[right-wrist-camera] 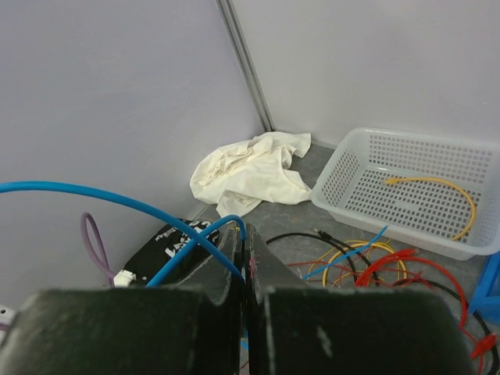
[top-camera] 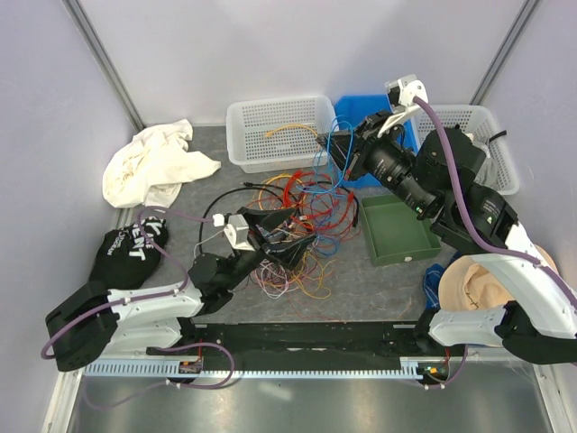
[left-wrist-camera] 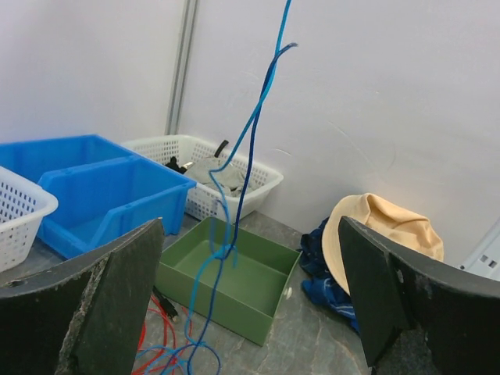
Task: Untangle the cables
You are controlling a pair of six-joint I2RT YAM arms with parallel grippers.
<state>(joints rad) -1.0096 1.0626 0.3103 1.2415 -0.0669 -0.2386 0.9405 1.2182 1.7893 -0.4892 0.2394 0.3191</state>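
Right tool pinches blue cable aloft.

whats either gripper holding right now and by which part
The right gripper pinches a blue cable at a bend in its length. The left gripper is open and holds nothing.

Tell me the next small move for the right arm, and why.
Probably raise the right gripper a little higher, up and away from the pile. It is shut on the blue cable, and the left wrist view shows that cable hanging down into the tangled cables below, so its lower end is not free yet.
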